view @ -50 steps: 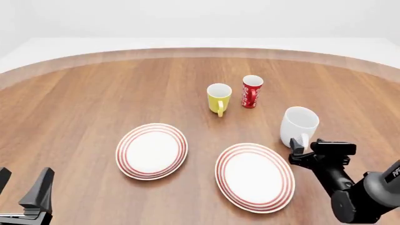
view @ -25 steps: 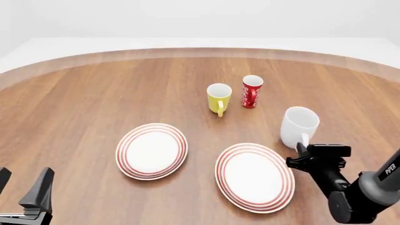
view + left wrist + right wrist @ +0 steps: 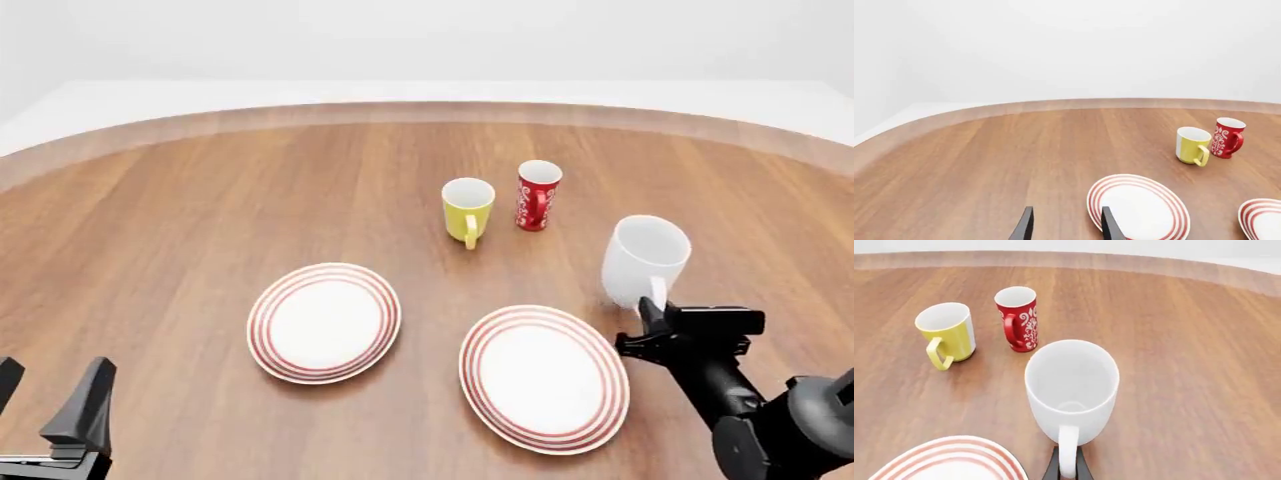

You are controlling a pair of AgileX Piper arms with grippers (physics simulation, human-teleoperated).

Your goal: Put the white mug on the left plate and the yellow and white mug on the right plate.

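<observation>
Across the round wooden table [image 3: 200,190], under pale walls, the right hand [image 3: 654,318] pinches the glossy white mug [image 3: 643,258] by its loop handle, just beyond the right plate [image 3: 545,377]; the left hand [image 3: 1064,227] waits with fingers parted, holding nothing, near the left plate [image 3: 324,322]

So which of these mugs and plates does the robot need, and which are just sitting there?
Needed:
white mug, held by its handle in the right end effector
yellow mug
left plate
right plate

Just sitting there:
red mug
left end effector, open and idle
</observation>
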